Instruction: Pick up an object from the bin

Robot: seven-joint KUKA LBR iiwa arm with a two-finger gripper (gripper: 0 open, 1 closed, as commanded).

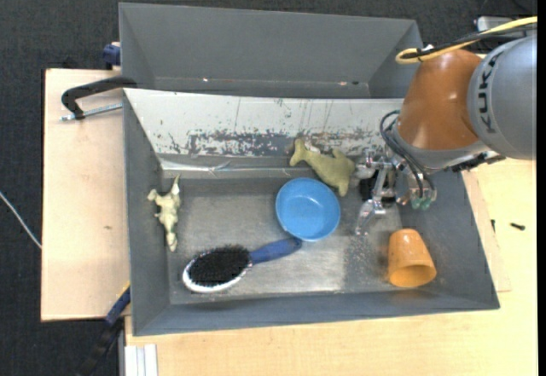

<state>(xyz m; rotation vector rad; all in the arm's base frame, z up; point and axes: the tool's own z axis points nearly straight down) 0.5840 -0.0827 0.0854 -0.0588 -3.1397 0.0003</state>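
Note:
My gripper [370, 214] hangs low in the right part of the bin, between three things. A blue bowl [307, 209] sits just to its left, open side up. An orange cup [409, 258] lies on its side just below and to the right of the gripper. An olive-yellow toy figure [325, 164] lies against the back wall, up and left of the gripper. The gripper touches none of them as far as I can see, and nothing shows in its grasp.
A hairbrush [225, 267] with black bristles and a blue handle lies at the front left, its handle reaching toward the bowl. A pale yellow toy animal [167, 209] lies by the left wall. The arm's orange cover hangs over the bin's right rim.

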